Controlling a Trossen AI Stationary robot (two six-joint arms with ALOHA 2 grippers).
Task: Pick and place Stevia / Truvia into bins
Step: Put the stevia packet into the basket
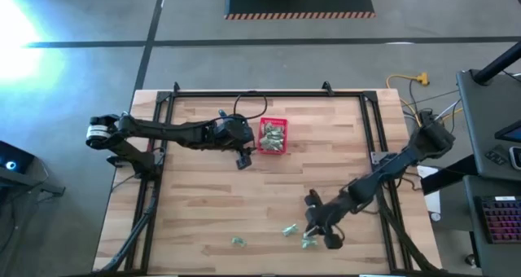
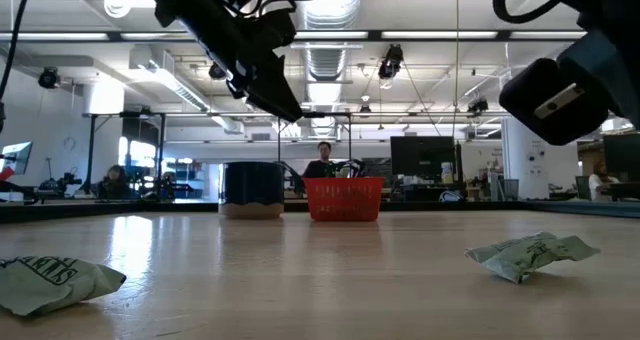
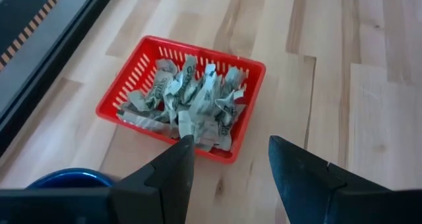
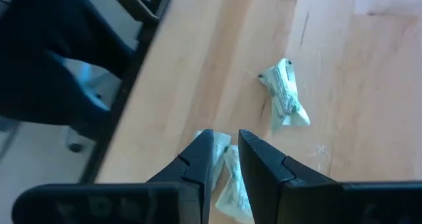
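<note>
The red basket [image 1: 273, 136] stands on the table's far middle, and several pale green-and-white sachets [image 3: 191, 99] lie heaped inside it. My left gripper [image 3: 231, 141] hangs open above the table just to the left of the basket, nothing between its fingers. Four loose sachets lie near the table's front edge [image 1: 238, 241] [image 1: 289, 229] [image 1: 308, 243]. My right gripper [image 4: 226, 133] hovers over the rightmost two with only a narrow gap between its fingers. Two sachets show through that gap, and another [image 4: 283, 99] lies just beyond it.
A dark blue round mug [image 2: 252, 190] stands beside the basket [image 2: 344, 198] on its left. Black metal rails [image 1: 163, 147] frame the table at left, right and far side. Bare wood [image 1: 269, 195] lies between the basket and the loose sachets. People sit in the room behind.
</note>
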